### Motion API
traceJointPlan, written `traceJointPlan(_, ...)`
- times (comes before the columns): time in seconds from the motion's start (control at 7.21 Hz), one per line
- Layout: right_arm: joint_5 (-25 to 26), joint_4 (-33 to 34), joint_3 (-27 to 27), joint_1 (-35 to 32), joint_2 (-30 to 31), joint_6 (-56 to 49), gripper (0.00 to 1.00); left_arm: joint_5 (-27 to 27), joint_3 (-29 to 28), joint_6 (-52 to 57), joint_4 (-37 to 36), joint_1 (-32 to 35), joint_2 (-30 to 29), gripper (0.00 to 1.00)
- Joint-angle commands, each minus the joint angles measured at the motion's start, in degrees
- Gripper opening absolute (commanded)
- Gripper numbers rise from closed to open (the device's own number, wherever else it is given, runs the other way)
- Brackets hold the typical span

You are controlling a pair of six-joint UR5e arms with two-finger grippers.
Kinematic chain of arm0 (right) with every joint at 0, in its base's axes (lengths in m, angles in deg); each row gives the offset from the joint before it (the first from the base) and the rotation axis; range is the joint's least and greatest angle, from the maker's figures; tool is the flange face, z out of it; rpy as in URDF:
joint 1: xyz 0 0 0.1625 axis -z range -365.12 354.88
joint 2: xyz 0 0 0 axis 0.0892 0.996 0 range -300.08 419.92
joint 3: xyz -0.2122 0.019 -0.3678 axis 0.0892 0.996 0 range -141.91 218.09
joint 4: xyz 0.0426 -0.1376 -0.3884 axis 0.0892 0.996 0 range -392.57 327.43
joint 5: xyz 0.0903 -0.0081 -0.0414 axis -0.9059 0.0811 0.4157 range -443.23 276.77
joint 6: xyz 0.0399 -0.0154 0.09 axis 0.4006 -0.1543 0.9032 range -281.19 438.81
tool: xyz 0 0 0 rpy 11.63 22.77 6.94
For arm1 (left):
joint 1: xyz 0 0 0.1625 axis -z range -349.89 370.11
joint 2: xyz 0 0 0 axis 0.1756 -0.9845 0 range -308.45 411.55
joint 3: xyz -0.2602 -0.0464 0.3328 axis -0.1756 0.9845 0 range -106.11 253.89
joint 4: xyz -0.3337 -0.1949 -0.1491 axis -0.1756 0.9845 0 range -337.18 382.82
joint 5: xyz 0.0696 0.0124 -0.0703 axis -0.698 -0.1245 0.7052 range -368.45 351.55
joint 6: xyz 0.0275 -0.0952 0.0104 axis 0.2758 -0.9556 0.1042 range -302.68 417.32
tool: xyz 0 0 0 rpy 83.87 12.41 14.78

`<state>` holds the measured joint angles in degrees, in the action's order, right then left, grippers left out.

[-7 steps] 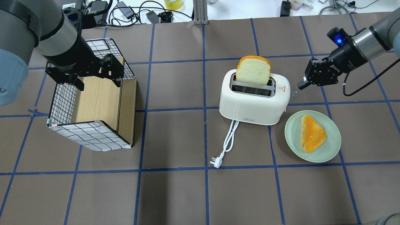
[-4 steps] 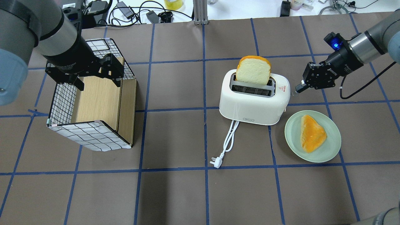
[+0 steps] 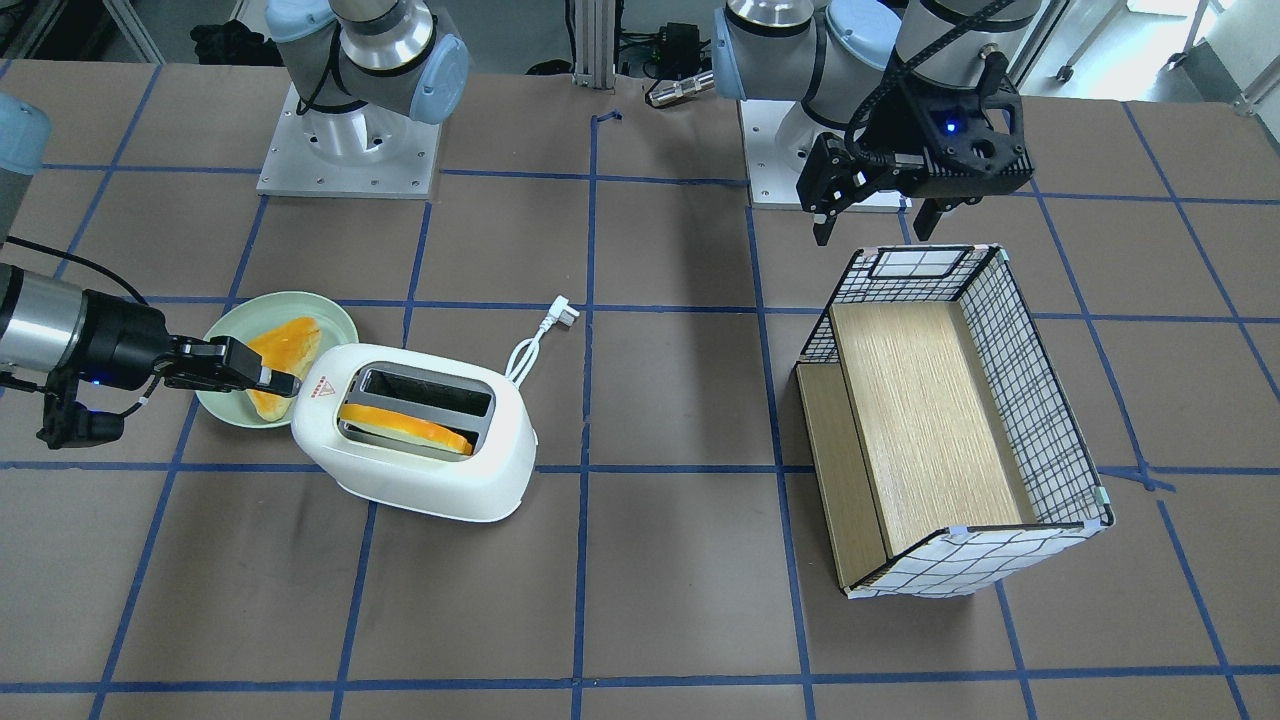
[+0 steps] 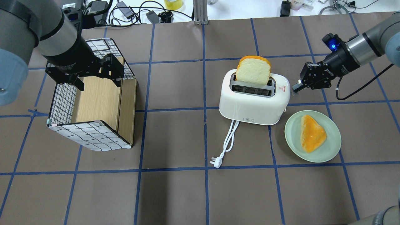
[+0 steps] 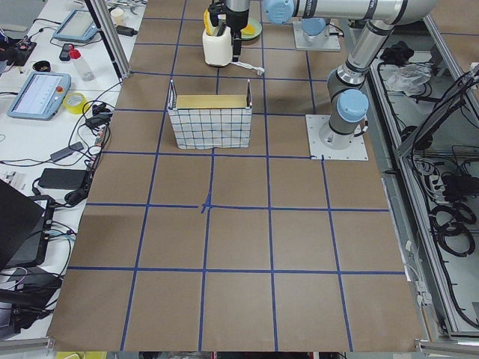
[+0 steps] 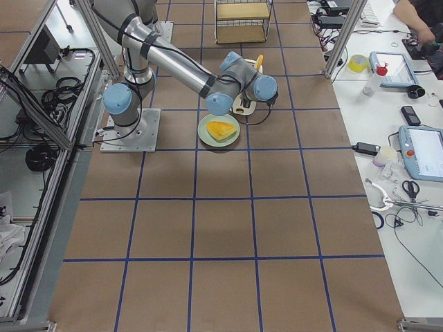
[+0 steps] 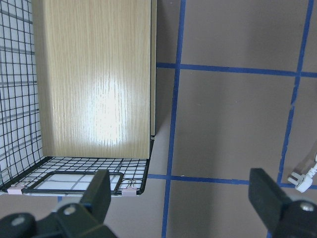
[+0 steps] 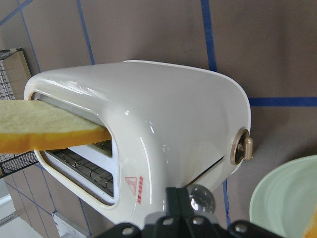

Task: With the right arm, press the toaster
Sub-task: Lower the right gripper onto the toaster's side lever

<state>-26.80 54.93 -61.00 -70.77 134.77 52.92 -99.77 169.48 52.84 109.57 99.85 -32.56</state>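
The white toaster [image 4: 253, 103] stands mid-table with a bread slice [image 4: 253, 70] upright in its far slot. It also shows in the front view [image 3: 420, 445] and the right wrist view [image 8: 163, 119]. My right gripper [image 4: 295, 88] is shut, and its tip sits at the toaster's right end, right by the small silver lever knob [image 8: 201, 199]. In the front view the right gripper [image 3: 283, 383] touches the toaster's end next to the red triangle sticker [image 3: 319, 391]. My left gripper [image 4: 93, 76] is open and empty above the wire box.
The black-checked wire box [image 4: 90, 106] with wooden panels lies at the left. A green plate [image 4: 331, 147] with a second bread piece [image 4: 312, 133] sits just right of the toaster. The white cord and plug [image 4: 217, 162] trail toward the front. A brass round knob [image 8: 241, 147] is on the toaster's end.
My right gripper has hardly moved; it is still close to the toaster's right end, and its tip sits at the lever knob. The left arm and the toaster have not moved.
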Motion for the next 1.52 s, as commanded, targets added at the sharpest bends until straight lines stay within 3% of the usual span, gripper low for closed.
traceJointPlan(0.0,0.09,0.04,-0.04,0.0,-0.23,-0.12,0.06,0.0,0.04,0.0,0.0,0.0,0.0,1.0)
traceJointPlan(1.39,1.06,3.46,-3.74,0.0,-3.03,0.4,0.06,0.0,-0.05,0.0,0.0,0.0,0.0,1.0)
